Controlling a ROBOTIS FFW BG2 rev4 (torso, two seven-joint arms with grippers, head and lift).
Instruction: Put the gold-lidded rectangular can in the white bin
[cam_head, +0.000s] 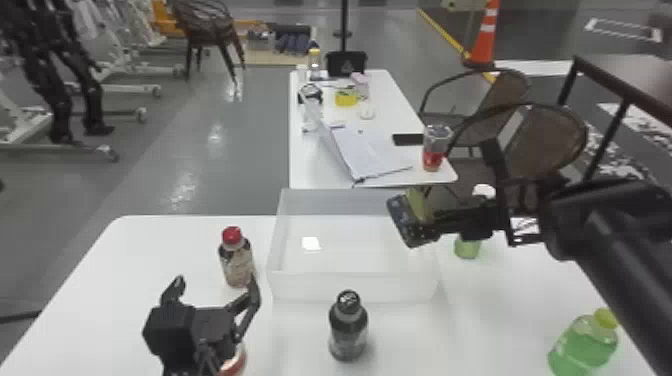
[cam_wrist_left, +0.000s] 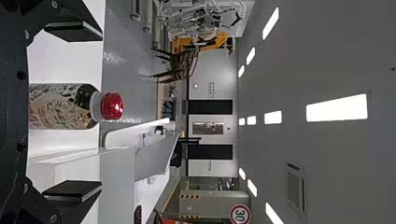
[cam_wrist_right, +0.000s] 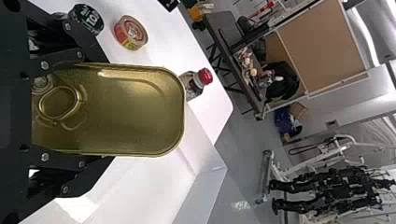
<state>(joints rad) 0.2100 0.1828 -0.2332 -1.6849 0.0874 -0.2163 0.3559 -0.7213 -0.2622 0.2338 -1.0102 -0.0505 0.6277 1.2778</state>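
Note:
Over the right part of the white bin (cam_head: 350, 287), my right gripper (cam_head: 434, 222) holds the gold-lidded rectangular can (cam_head: 407, 220) tilted, above the bin's floor. In the right wrist view the can's gold lid with its pull ring (cam_wrist_right: 126, 109) lies between the two fingers of my right gripper (cam_wrist_right: 81, 109), which are shut on its sides. My left gripper (cam_head: 215, 290) is parked at the front left of the table, its fingers wide apart; in the left wrist view nothing is held in the left gripper (cam_wrist_left: 72, 112).
A red-capped bottle (cam_head: 237, 257) stands left of the bin, a dark bottle (cam_head: 348, 327) in front of it. Green bottles stand to the right, one (cam_head: 467, 247) behind the right gripper, another (cam_head: 582, 345) near the front. A round can (cam_head: 234, 362) is beside the left gripper.

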